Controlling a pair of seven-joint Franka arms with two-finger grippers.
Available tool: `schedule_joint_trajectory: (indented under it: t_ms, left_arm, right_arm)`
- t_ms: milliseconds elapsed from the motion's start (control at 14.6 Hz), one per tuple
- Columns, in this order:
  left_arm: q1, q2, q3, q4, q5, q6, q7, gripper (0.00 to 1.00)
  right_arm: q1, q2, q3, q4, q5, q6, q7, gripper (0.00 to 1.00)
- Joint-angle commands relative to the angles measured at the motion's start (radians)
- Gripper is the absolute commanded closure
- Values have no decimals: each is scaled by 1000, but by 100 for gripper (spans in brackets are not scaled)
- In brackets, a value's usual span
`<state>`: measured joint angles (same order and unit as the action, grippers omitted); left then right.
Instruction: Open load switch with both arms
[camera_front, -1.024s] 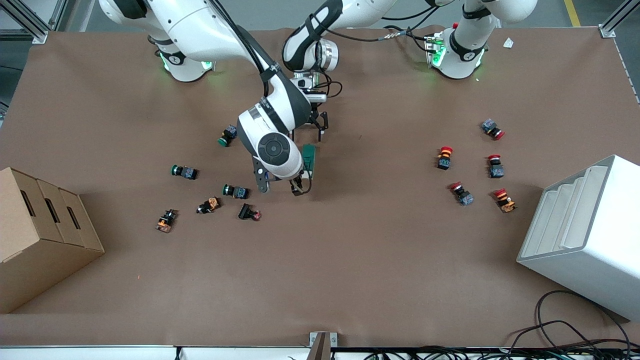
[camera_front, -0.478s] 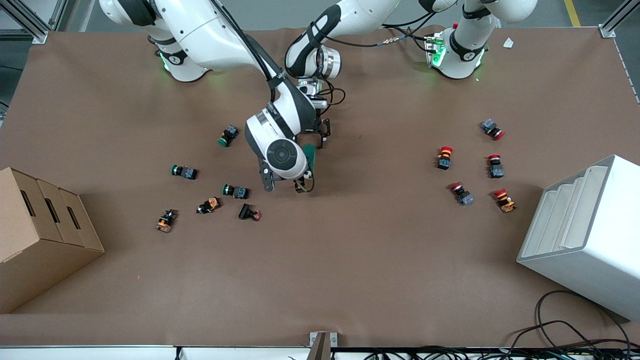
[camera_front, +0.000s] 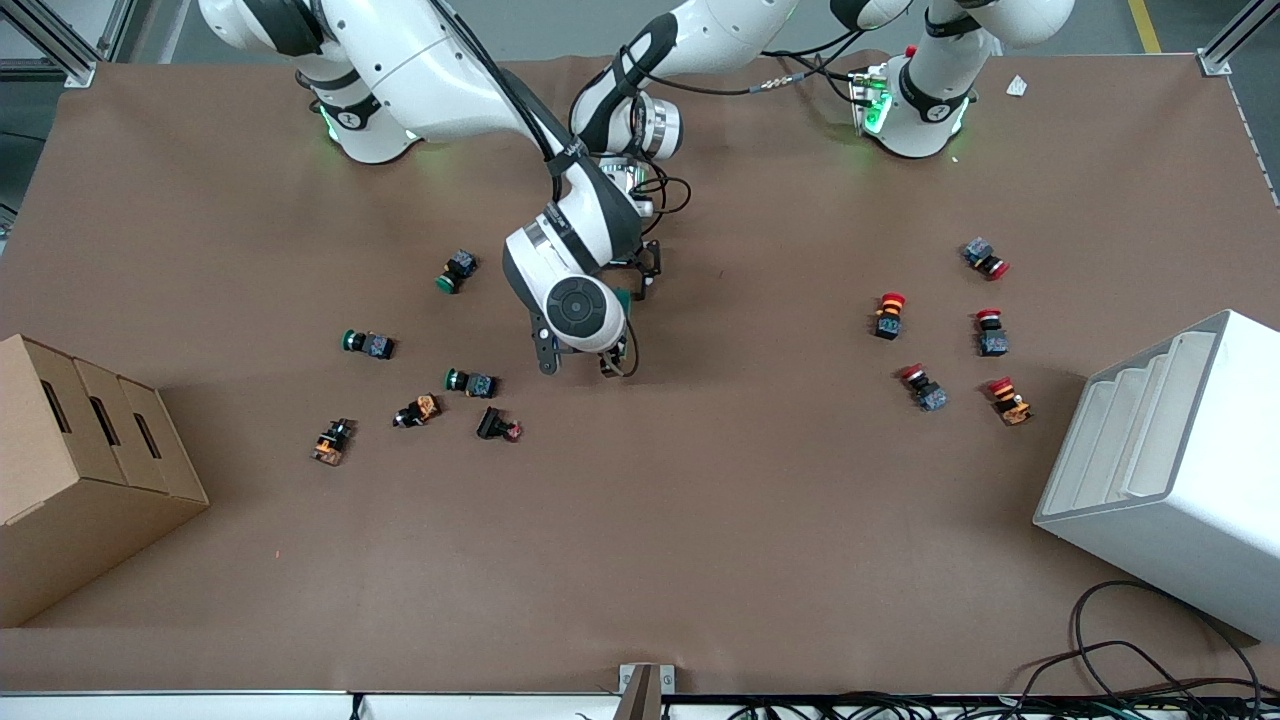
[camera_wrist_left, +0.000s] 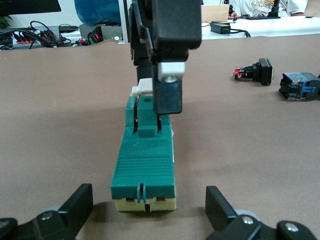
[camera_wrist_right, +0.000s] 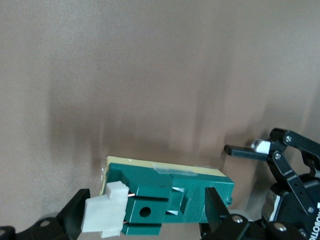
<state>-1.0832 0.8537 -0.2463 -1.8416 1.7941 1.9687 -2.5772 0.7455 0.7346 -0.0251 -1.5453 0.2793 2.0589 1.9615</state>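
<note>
The load switch is a long dark green block on a cream base, lying flat mid-table. Its white lever sticks out at the end nearer the front camera. In the front view only a green sliver of the load switch shows beside the right wrist. My right gripper is open over the lever end, one finger down on the green top, the other past the lever. My left gripper is open at the table, its fingers flanking the switch's other end without touching it.
Green and orange push buttons lie toward the right arm's end, by a cardboard box. Red push buttons lie toward the left arm's end, by a white bin. Cables trail at the front edge.
The right wrist has slid toward the left gripper and now covers nearly all of the switch in the front view. The left gripper has barely shifted.
</note>
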Motion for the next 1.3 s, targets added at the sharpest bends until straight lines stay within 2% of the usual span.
schedule_joint_trajectory:
  t_ms: [0, 205, 546, 1229]
  left_arm:
    - [2, 38, 2, 25, 10, -13, 3, 0]
    - [-4, 36, 1, 24, 10, -24, 3, 0]
    - [-3, 36, 1, 25, 10, -24, 12, 0]
    - [-3, 34, -2, 25, 1, -24, 14, 0]
  right_arm:
    - [2, -3, 13, 14, 26, -55, 20, 0]
    - [-2, -4, 13, 66, 24, -166, 19, 0]
    - [3, -12, 14, 93, 24, -296, 14, 0]
    - [26, -11, 31, 86, 20, -355, 11, 0]
